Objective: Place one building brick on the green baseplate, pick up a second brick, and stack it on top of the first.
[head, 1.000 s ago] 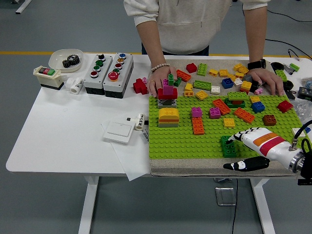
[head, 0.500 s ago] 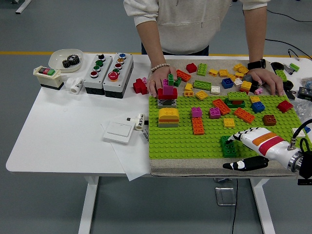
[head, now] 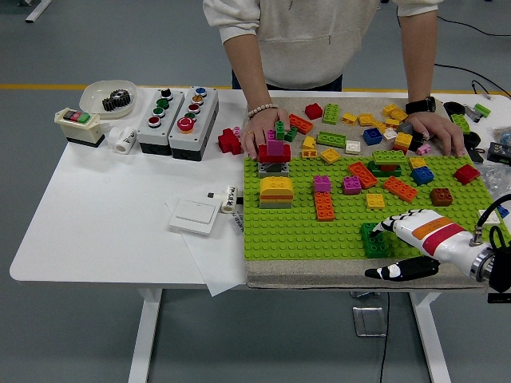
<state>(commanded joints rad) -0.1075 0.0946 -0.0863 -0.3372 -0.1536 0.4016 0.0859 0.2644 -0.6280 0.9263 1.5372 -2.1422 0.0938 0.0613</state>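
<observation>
Right hand (head: 389, 249) low at the baseplate's near right corner, arm entering from the right edge. Fingers (head: 383, 224) curl over a dark green brick (head: 373, 239); thumb lies flat along the near edge below. Grip reads as open at that brick, which sits on the green baseplate (head: 295, 231) close to its near edge. Left hand not seen.

Baseplate rests on a tan mat (head: 319, 275) whose near edge is level with the table's near edge. Near left part of the plate is bare studs. Mid-plate: yellow-orange stack (head: 276, 191), orange brick (head: 324, 206), two magenta bricks (head: 322, 183), small yellow brick (head: 375, 200). Farther: red-and-magenta stack (head: 274, 155), orange bricks, blue and brown bricks toward the right.

Beyond the plate's far edge, loose bricks (head: 351, 124) scattered on the mat. A person stands at the far side, one hand (head: 259, 132) resting at the far left corner of the plate, the other hand (head: 437, 132) at the far right among the loose bricks.

White table (head: 104, 215) left of the mat mostly open: white wall switch (head: 195, 214) on paper, two button boxes (head: 177, 116), a small switch box (head: 77, 124), and a white dish (head: 108, 97) holding a dark gear (head: 116, 99). Grey floor, yellow line behind.
</observation>
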